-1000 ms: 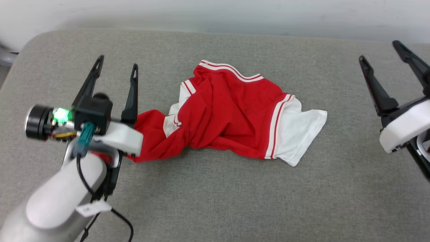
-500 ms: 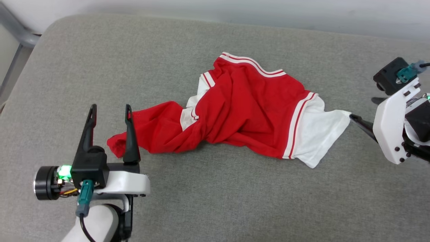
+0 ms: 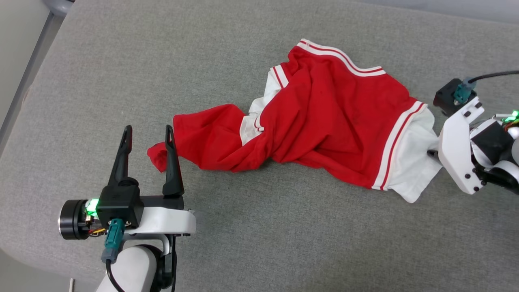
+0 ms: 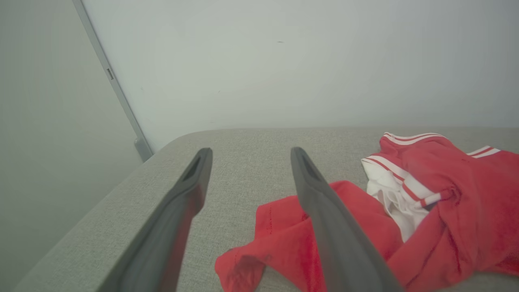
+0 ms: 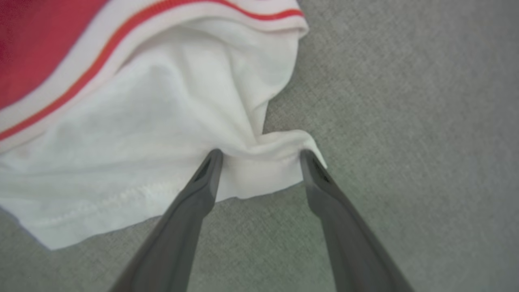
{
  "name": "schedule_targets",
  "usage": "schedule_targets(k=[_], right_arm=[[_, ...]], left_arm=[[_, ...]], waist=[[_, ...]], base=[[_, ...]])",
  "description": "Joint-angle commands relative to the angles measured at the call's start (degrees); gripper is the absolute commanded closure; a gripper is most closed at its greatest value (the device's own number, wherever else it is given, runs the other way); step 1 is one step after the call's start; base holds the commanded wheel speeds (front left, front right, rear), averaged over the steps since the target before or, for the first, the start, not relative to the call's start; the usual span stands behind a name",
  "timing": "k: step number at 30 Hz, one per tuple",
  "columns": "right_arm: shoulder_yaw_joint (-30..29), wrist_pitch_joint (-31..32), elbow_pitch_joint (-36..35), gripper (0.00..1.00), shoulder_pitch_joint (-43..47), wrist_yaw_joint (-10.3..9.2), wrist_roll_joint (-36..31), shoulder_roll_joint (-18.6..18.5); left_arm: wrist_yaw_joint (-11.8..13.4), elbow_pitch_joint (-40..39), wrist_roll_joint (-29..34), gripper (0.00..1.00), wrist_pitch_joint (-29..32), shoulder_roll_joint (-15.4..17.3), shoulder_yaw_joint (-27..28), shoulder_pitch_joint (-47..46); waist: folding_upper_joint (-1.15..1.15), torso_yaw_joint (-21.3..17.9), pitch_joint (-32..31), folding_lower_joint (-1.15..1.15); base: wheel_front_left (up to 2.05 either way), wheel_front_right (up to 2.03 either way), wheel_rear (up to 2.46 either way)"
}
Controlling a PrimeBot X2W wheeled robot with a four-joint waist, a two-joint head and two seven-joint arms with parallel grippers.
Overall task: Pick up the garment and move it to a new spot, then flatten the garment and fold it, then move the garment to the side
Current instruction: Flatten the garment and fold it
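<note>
- Garment (image 3: 324, 117), nearest parts first: red hem corner (image 3: 157, 156) left of centre in the head view, white sleeve (image 3: 409, 170) toward the right edge. The whole shirt is crumpled, not flat, on the grey cushion (image 3: 259, 235).
- My left claw (image 3: 149, 129), lower left of the head view: fingers spread apart, nothing held between them. Its right-hand finger overlaps the red hem corner in that view; touching or just above, I cannot tell.
- Left wrist view: red cloth lies beside and beyond the right-hand finger. The gap between the fingers shows bare cushion above and red cloth below.
- My right claw (image 5: 261, 154), right edge of the head view, white housing tipped toward the shirt: fingers wide apart, not clamped. Right wrist view: both tips sit at the sleeve's edge, with a bunched corner of white cloth between them.
- Mid-frame, head view: red body heaped in folds, striped trim along the sleeve seam and the upper edge.
- Far, left wrist view: pale wall (image 4: 284, 61) behind the cushion, grey metal post (image 4: 117, 93) at upper left.
</note>
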Motion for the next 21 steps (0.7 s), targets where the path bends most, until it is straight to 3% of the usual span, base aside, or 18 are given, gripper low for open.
schedule_targets(k=[1, 6, 7, 8, 12, 13, 21], right_arm=[[1.91, 0.01, 1.36, 0.0, 0.05, -0.06, 0.02, 0.16], [7.11, -0.42, 4.77, 0.0, 1.04, -0.03, 3.1, 0.26], [7.71, -0.94, 4.86, 0.33, 1.04, 0.04, 3.69, 0.28], [7.85, -1.92, 4.84, 1.0, 0.73, 0.04, 4.35, 0.39], [6.97, -7.06, 4.13, 1.0, -0.73, -0.06, 6.08, -0.35], [5.84, -11.16, 2.6, 1.0, -0.4, -0.07, 7.51, -1.95], [0.7, -18.07, -1.93, 1.0, 5.96, -0.07, 10.99, -8.69]], left_arm=[[-0.72, 0.23, 0.72, 0.0, -0.13, -0.56, 0.68, -0.41], [-3.03, 0.84, 3.03, 0.0, -0.13, -2.84, 3.37, -0.16], [-3.35, 0.9, 3.47, 0.0, -0.13, -3.17, 3.94, 0.13], [-3.74, 0.93, 3.84, 0.0, -0.13, -3.43, 4.44, 0.43], [-4.77, 1.13, 5.3, 0.0, -0.13, -4.25, 6.08, 1.68], [-5.62, 1.44, 6.04, 0.0, -0.13, -4.68, 6.98, 2.5], [-7.24, 1.97, 7.52, 0.0, -0.13, -5.09, 9.31, 5.18]], waist=[[0.0, 0.56, 0.73, 0.0], [0.0, 0.39, 1.07, 0.0], [0.0, 0.15, 0.99, 0.0], [0.0, -0.15, 0.85, 0.0], [0.0, -1.43, -0.6, 0.0], [0.0, -2.49, -2.14, 0.0], [0.0, -5.13, -5.9, 0.0]], base=[[0.0, 0.0, 0.0], [0.0, 0.0, 0.0], [0.0, 0.0, 0.0], [0.0, 0.0, 0.0], [0.0, 0.0, 0.0], [0.0, 0.0, 0.0], [0.0, 0.0, 0.0]])
